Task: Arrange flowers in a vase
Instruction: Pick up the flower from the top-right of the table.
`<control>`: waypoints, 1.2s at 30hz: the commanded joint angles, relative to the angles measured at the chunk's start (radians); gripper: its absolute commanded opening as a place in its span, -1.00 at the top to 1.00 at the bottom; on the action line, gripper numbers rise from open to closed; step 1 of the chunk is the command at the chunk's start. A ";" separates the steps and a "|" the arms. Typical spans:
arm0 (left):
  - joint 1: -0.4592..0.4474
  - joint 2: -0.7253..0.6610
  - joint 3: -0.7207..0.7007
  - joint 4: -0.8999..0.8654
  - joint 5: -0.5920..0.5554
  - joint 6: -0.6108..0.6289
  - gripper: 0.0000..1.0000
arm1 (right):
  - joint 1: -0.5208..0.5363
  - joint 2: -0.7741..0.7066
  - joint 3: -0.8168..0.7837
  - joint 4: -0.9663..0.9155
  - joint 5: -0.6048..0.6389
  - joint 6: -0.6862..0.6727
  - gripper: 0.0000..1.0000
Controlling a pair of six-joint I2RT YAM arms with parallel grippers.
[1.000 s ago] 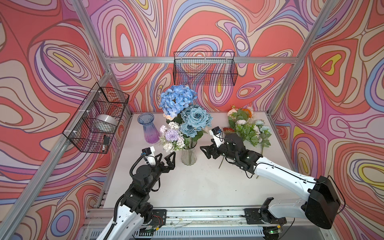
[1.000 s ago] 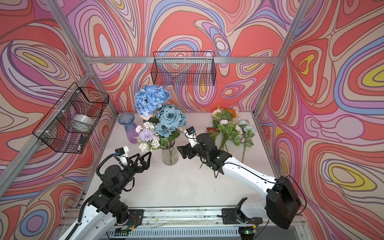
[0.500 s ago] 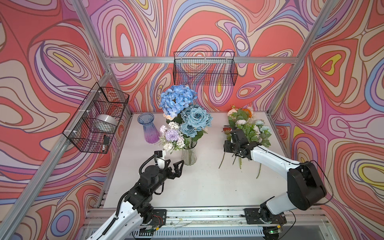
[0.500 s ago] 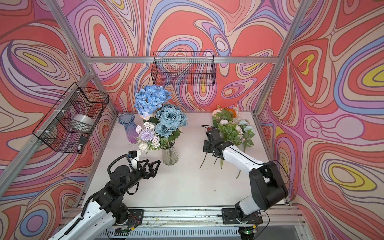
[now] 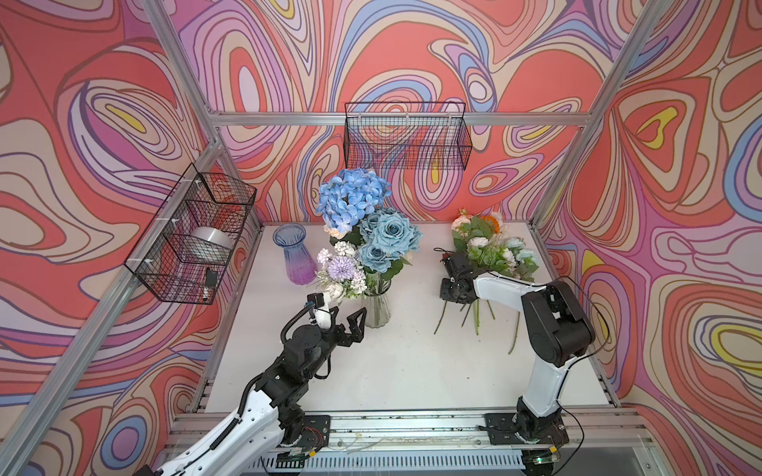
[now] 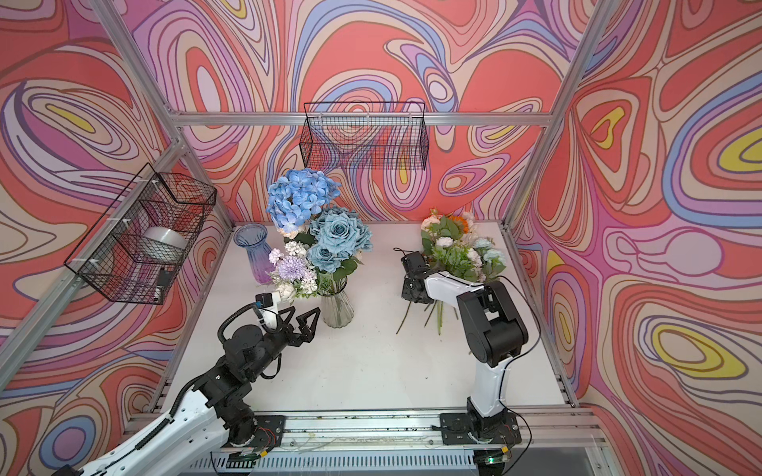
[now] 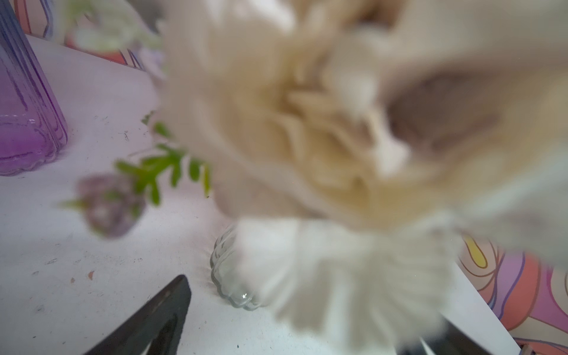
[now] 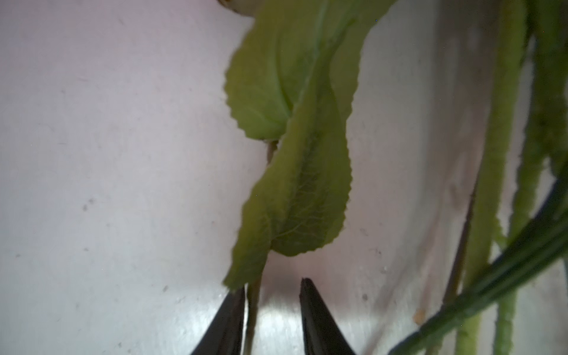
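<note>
Right gripper (image 8: 273,287): jaws apart, straddling one thin stem (image 8: 253,310) that hugs one finger, not clamped yet. We should centre it, dodge the leaf (image 8: 295,190), then pinch. Loose flowers (image 5: 490,251) lie right of centre in both top views; clear vase (image 5: 376,309) mid-frame.

Blue hydrangea (image 5: 352,202), aqua roses (image 5: 389,235), lilac pompom (image 5: 344,268) upright in clear vase (image 5: 376,315); loose mixed flowers (image 5: 490,253) flat nearby.

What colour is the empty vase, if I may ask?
The empty vase fades blue to purple; best in a top view.
</note>
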 commanded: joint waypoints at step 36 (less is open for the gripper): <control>0.015 0.132 0.096 0.231 0.081 0.076 -1.00 | 0.111 -0.671 -0.205 0.644 -0.176 -0.331 1.00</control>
